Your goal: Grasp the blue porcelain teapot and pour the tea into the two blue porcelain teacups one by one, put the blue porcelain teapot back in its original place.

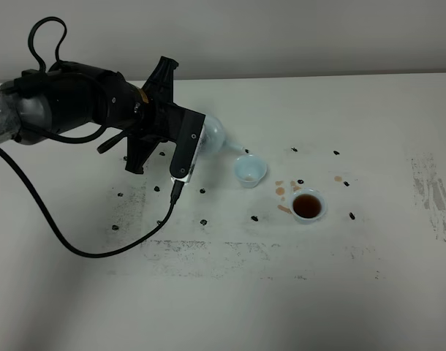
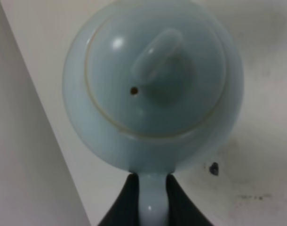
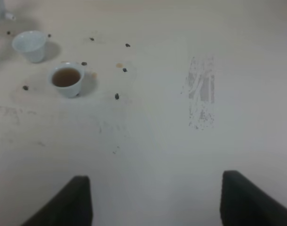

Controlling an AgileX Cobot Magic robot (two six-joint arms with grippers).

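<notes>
My left gripper (image 2: pixel 151 181) is shut on the loop handle of the blue porcelain teapot (image 2: pixel 153 80), its black fingers (image 2: pixel 127 200) on either side. In the exterior view the teapot (image 1: pixel 217 135) is held above the table, tilted, with its spout right at the rim of the nearer teacup (image 1: pixel 249 170), whose inside looks pale and empty. The other teacup (image 1: pixel 308 205) holds brown tea. The right wrist view shows both cups, the empty one (image 3: pixel 30 44) and the filled one (image 3: pixel 67 80). My right gripper (image 3: pixel 157 202) is open, empty, and far from them.
Brown tea spots (image 1: pixel 281 190) lie between the cups, with small dark specks (image 1: pixel 351 216) around them. A worn grey patch (image 1: pixel 431 194) marks the table's right side. The left arm's black cable (image 1: pixel 84 248) loops over the table on the left.
</notes>
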